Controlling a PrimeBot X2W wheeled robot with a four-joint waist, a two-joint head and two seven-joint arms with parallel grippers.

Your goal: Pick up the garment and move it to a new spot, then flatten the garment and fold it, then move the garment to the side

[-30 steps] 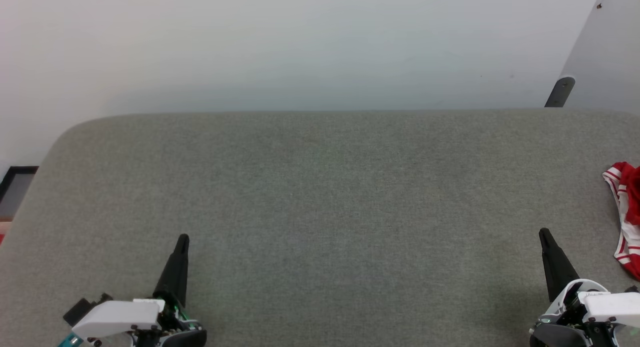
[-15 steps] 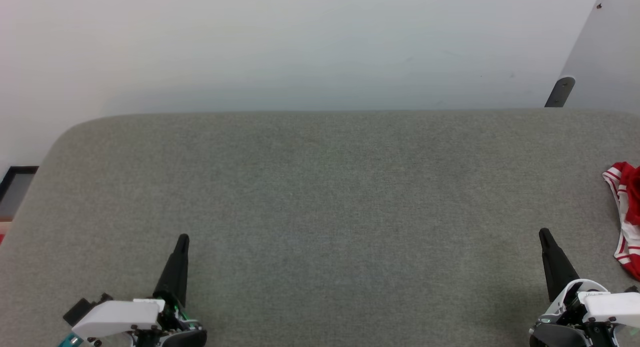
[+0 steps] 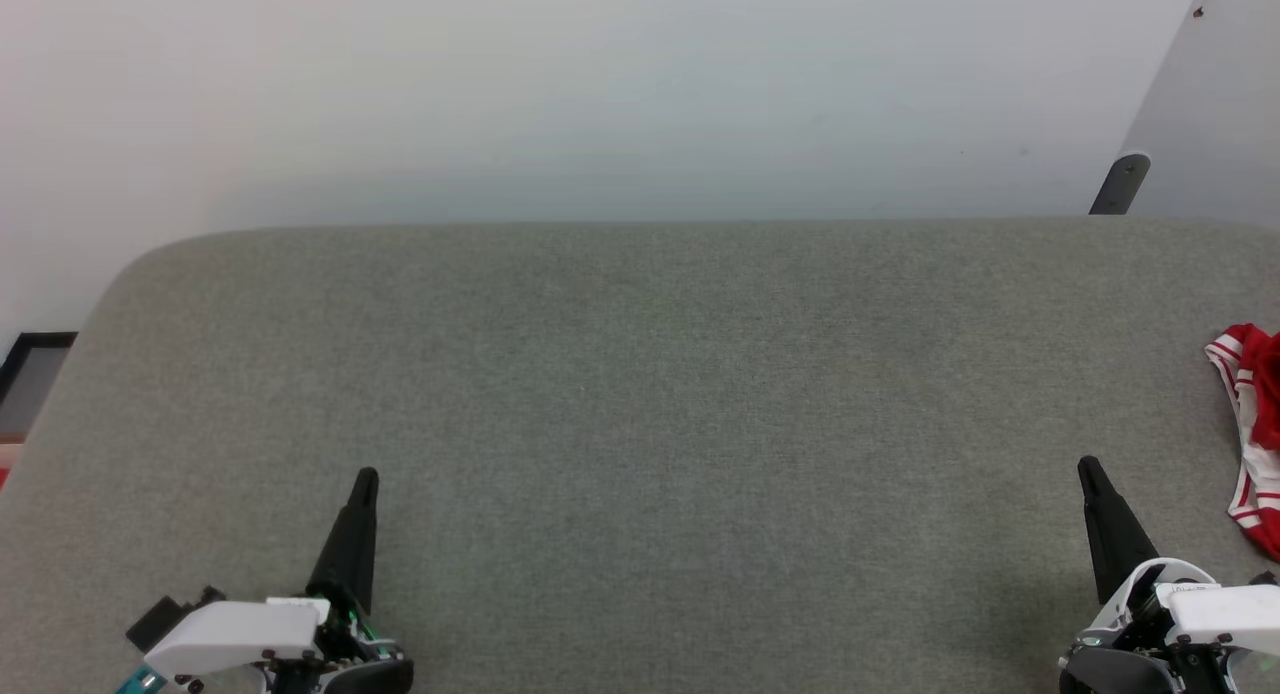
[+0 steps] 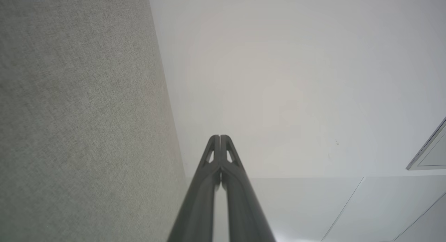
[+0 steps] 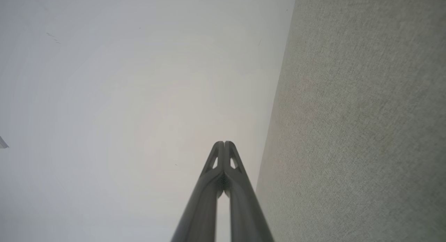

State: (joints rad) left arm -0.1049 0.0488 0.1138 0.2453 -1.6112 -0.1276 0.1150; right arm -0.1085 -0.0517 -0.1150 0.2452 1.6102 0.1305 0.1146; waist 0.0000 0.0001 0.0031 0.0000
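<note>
The garment (image 3: 1255, 434), red with red-white striped trim, lies crumpled at the far right edge of the grey fabric surface (image 3: 650, 394), mostly cut off by the head view's border. My left gripper (image 3: 365, 476) rests at the lower left, shut and holding nothing. My right gripper (image 3: 1087, 464) rests at the lower right, also shut and holding nothing, a short way left of the garment. In the left wrist view the left gripper (image 4: 220, 136) has its fingertips pressed together; the right gripper (image 5: 224, 143) looks the same in its own wrist view.
A pale wall (image 3: 600, 94) rises behind the surface's far edge. A dark bracket (image 3: 1120, 184) on a grey panel stands at the back right. A dark frame (image 3: 30, 359) sits beyond the left edge.
</note>
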